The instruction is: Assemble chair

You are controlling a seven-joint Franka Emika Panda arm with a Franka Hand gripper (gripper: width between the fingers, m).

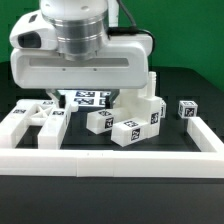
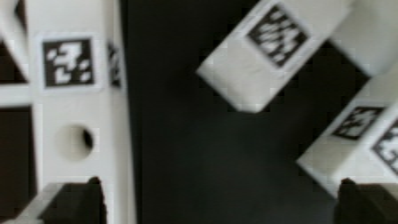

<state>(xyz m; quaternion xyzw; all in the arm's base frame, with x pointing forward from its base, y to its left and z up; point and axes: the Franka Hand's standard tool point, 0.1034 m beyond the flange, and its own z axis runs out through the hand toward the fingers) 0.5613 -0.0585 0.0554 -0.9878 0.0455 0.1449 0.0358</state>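
Here the arm (image 1: 80,55) hangs low over the black table (image 1: 185,135), wrist tilted somewhat off straight down, and the wrist view shows the gripper (image 2: 210,205) with its two dark fingers (image 2: 68,203) spread apart, clamping nothing. The chair (image 1: 100,120) lies in loose white tagged pieces inside the white rail (image 1: 100,160): blocks (image 1: 130,128) clustered near the middle, a small cube (image 1: 186,109) towards the exterior view's right, and a slat (image 2: 71,135) with a round hole just beside one finger.

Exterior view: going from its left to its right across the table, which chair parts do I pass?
First the cluster of flat white parts → tagged block → larger tagged block → lone small cube. The upright piece overlaps the larger block, so it is left out.
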